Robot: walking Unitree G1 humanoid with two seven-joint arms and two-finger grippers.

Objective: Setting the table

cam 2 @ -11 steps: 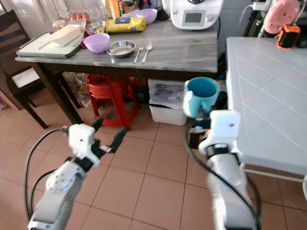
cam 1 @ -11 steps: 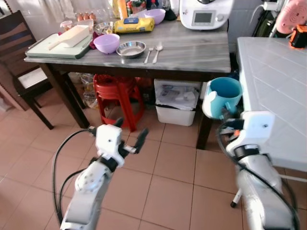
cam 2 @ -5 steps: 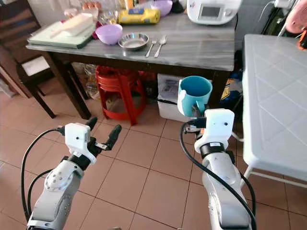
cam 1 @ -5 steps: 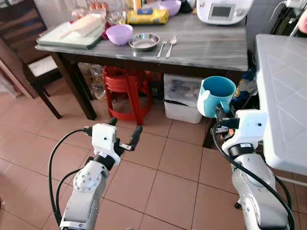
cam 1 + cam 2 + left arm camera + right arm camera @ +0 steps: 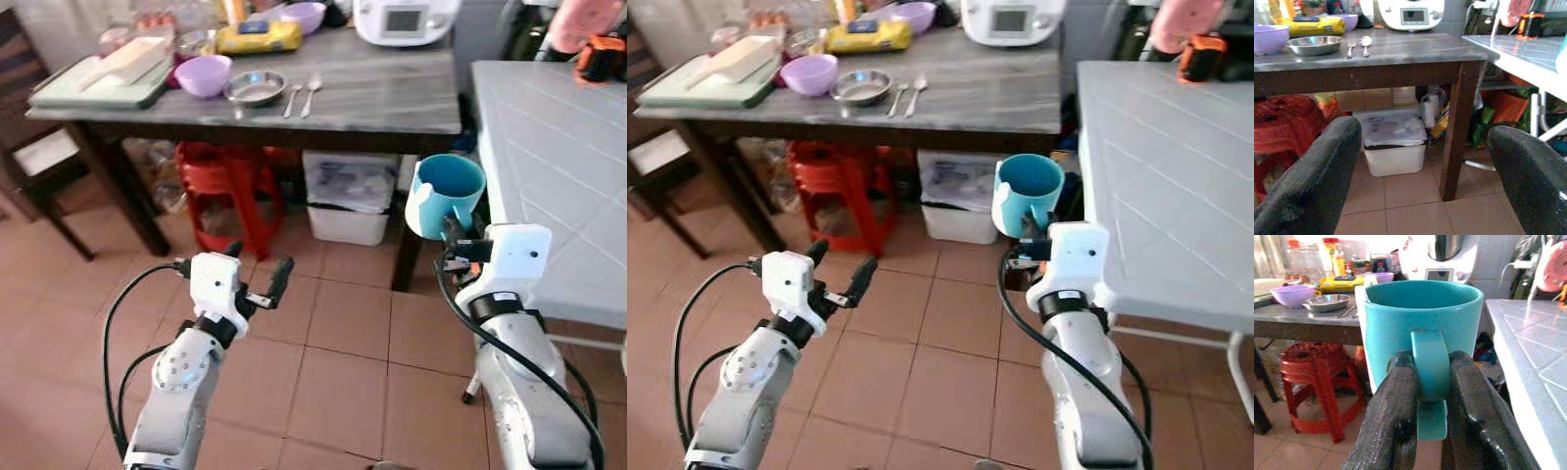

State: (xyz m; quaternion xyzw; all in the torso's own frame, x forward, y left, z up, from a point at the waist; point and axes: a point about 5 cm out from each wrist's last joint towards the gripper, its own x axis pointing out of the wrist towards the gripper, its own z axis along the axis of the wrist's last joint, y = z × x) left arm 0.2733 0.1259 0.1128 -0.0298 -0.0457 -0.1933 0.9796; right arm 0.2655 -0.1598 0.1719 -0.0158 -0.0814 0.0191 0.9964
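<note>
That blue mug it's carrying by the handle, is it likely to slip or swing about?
The teal mug looks like rigid glazed ceramic, so probably slippery and breakable if dropped. The right pincer pinches only its handle, so the heavier body may tend to pivot. It sits upright now, which suggests the grip holds.

Both arms are silver tubes ending in white boxy wrist housings. Black cables loop beside each forearm. The left hand [image 5: 257, 277] and right hand [image 5: 1432, 396] each carry two long black fingers [image 5: 1312, 181] with a matte, slightly grainy surface.
</note>
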